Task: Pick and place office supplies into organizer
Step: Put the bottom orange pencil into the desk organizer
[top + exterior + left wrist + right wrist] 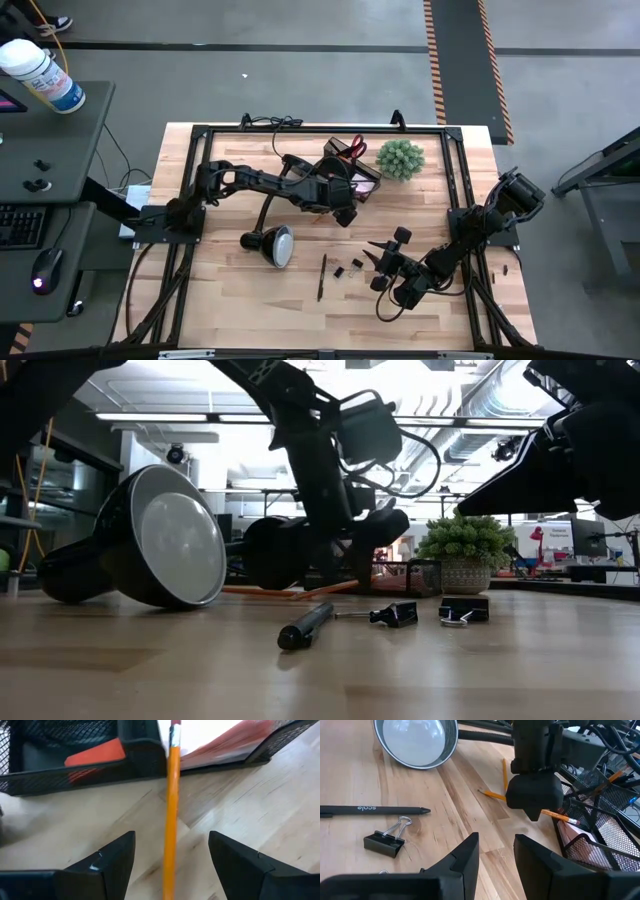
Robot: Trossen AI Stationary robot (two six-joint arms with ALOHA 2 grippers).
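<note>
Left gripper (170,865) spread wide, straddling a pencil (172,815) leaning with its eraser end on the organizer's rim, likely lined up for a pinch. Farther from the organizer, pen (322,277) and binder clips (348,268). Right gripper (495,855) parted, empty, waiting near the clips.

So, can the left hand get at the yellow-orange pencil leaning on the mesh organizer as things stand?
Probably yes: the left hand is open with the yellow-orange wooden pencil between its fingers, its eraser end resting on the black mesh organizer's rim; nothing blocks it.
</note>
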